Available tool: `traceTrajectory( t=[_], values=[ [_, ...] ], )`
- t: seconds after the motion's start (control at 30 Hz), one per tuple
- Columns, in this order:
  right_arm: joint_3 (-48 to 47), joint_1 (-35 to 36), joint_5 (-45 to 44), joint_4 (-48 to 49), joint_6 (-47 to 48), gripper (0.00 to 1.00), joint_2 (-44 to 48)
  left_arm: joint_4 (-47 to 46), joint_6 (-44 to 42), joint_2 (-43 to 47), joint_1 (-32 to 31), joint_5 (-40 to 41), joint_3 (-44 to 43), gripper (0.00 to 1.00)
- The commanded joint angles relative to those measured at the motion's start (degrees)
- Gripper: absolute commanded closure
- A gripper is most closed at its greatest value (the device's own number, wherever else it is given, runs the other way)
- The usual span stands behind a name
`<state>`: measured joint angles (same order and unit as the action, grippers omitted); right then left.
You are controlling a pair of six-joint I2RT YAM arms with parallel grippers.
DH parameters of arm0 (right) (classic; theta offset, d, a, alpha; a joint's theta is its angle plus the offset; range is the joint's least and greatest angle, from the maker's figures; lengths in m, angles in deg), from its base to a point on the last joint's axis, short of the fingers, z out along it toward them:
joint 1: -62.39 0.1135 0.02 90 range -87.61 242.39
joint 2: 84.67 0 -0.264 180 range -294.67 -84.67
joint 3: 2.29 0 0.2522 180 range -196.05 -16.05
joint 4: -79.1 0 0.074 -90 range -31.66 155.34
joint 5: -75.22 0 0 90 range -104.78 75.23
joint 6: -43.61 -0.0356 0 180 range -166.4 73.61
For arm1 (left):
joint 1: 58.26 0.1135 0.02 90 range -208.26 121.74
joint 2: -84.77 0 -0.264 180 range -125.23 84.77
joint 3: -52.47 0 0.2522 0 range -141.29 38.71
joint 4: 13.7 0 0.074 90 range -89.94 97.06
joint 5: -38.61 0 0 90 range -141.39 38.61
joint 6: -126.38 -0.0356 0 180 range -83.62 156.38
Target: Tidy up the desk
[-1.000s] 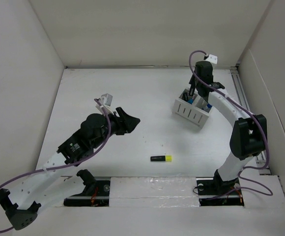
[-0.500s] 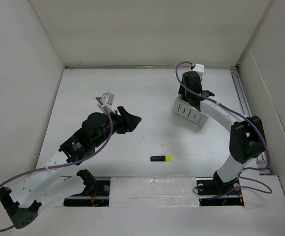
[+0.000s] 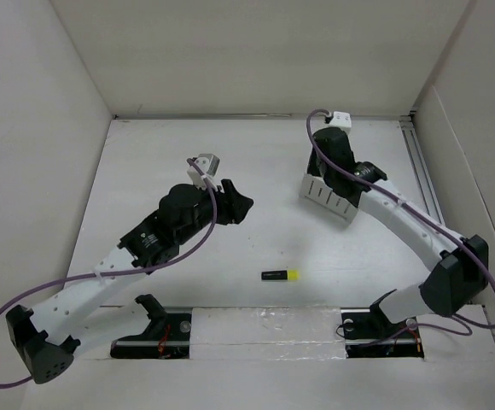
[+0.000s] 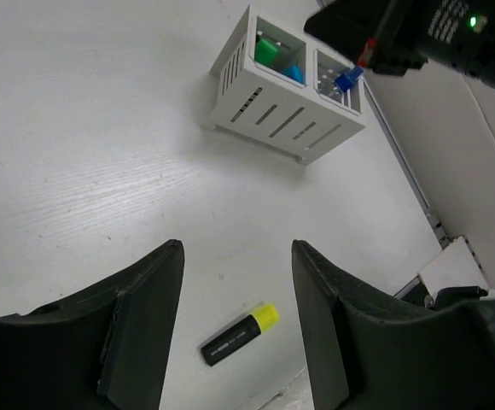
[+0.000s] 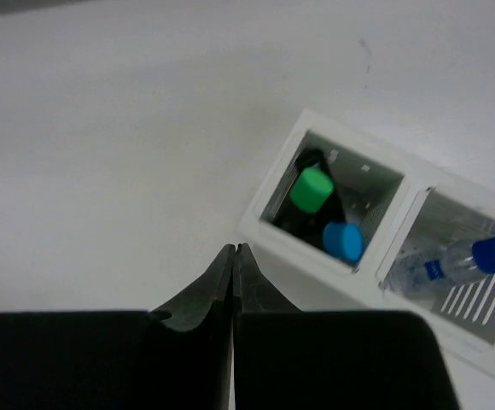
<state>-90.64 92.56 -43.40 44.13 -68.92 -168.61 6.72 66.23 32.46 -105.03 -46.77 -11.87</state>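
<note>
Holding the left pincer (image 3: 237,205) spread above the counter (image 3: 188,145) hemmed by white panels (image 3: 256,51); pressing the right pincer (image 5: 233,252) together, empty, over the slotted box (image 3: 327,198) at 2 o'clock; showing a highlighter (image 3: 280,275) lying at 6 o'clock.

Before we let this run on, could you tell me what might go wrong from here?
1. The highlighter lies loose near the desk's near edge; the open left gripper could nudge it and roll it rather than grasp it.
2. The shut right gripper hangs by the slotted box, where a blue-capped bottle sticks out of one compartment; a low sweep might snag it or shove the box.
</note>
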Motion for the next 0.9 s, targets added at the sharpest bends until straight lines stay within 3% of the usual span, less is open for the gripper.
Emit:
traceTrajectory(
  t=[0.0,0.1,0.3,0.33,0.43,0.47,0.53,0.63,0.87],
  values=[
    [-0.04,4.09,6.09,-14.25,-4.71,1.0,4.04,-1.74,-5.32,1.77,0.18,1.52,-4.17,0.5],
    [7.59,8.4,15.91,-20.16,-10.95,1.0,7.55,-1.29,-6.38,3.7,0.18,4.51,-3.99,0.5],
    [15.96,19.56,20.6,-29.66,-21.67,1.0,16.69,-1.73,-8.22,6.17,0.18,6.89,-2.41,0.47],
    [16.49,20.09,22.28,-29.94,-23.51,0.8,17.92,-1.82,-8.31,5.91,0.18,6.72,-2.32,0.47],
    [19.47,20.8,27.21,-30.99,-28.35,0.37,20.39,-3.49,-8.23,4.77,0.18,6.01,-1.71,0.47],
    [20.52,21.33,27.82,-31.17,-29.76,0.32,20.74,-3.93,-8.05,3.98,0.18,5.75,-1.53,0.47],
    [23.77,21.85,30.44,-28.72,-33.35,0.24,21.36,-4.37,-7.7,3.36,0.18,5.57,-1.53,0.47],
    [28.34,23.34,33.36,-21.0,-37.33,0.21,21.28,-4.63,-7.26,2.92,0.18,3.64,-1.53,0.48],
    [29.67,23.35,36.17,-12.04,-33.47,0.19,10.22,-2.62,-6.47,2.22,0.18,2.93,-2.32,0.48]
  ],
)
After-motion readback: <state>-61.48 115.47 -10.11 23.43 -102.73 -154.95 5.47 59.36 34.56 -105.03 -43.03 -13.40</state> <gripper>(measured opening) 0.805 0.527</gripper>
